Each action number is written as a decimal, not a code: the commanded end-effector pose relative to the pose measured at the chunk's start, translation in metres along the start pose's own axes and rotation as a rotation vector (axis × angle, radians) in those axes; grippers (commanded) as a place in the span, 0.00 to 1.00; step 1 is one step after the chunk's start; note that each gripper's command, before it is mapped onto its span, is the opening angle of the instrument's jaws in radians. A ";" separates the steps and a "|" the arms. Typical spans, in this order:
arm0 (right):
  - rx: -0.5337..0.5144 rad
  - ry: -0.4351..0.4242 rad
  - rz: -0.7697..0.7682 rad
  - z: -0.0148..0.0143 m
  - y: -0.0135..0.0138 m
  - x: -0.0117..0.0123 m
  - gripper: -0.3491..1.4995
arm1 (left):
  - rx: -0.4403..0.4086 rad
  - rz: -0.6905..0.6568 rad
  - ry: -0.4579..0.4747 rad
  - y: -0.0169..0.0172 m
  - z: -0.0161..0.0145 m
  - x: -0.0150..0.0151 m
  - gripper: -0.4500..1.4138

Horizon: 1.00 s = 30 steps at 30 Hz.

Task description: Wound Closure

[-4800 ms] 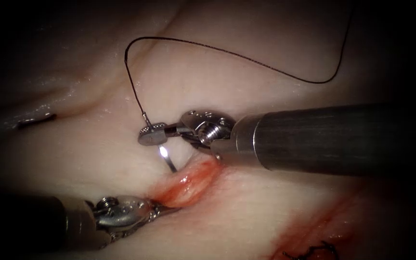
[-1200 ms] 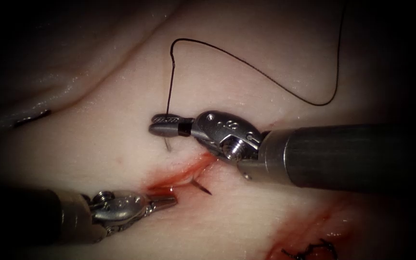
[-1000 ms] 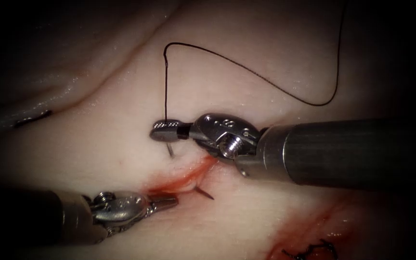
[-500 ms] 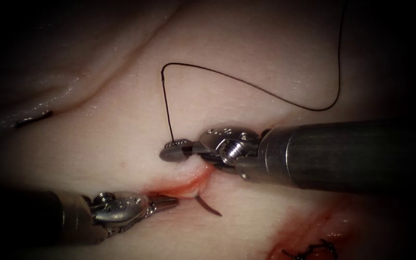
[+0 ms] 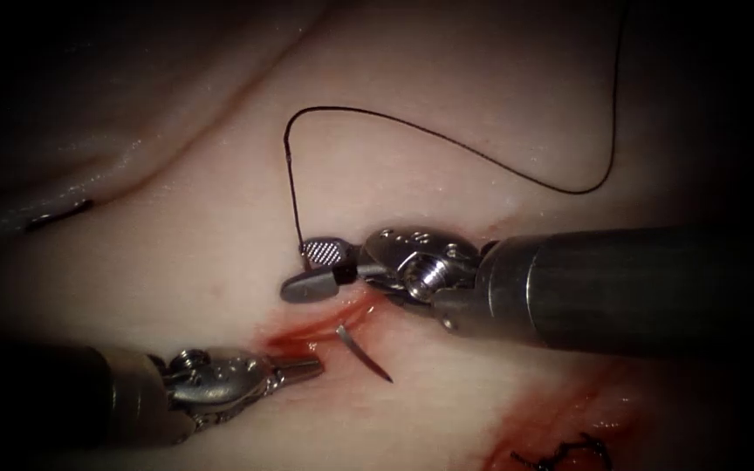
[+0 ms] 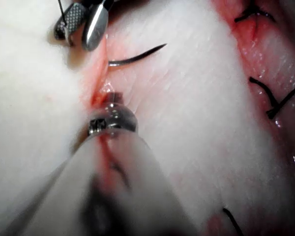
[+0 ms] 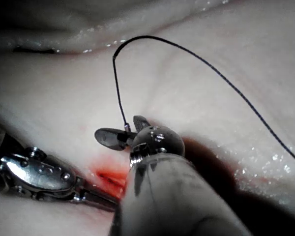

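The needle (image 5: 364, 351) sticks out of the tissue (image 5: 176, 262) at the cut (image 5: 316, 327), its sharp end pointing down and right, nearer the left tool (image 5: 303, 366) with closed, empty fingers than the right tool (image 5: 311, 269) with open, empty fingers.

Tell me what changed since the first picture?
The right claw pushed the needle through the tissue, then opened and let go. The needle's point now sticks out below the cut. The left claw stayed shut beside the cut, holding nothing.
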 end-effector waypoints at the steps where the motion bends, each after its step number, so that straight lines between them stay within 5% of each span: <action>1: -0.018 0.033 -0.031 0.0004 0.0007 0.0004 0.84 | -0.006 0.009 -0.006 0.0007 0.0006 -0.0001 0.21; 13: -0.086 0.077 -0.068 -0.0036 0.0030 0.0012 0.91 | 0.095 0.126 0.064 0.0010 0.0003 0.0030 0.41; 30: -0.062 0.076 -0.068 -0.0048 0.0031 0.0008 0.82 | 0.289 0.325 0.011 0.0019 0.0016 0.0043 0.41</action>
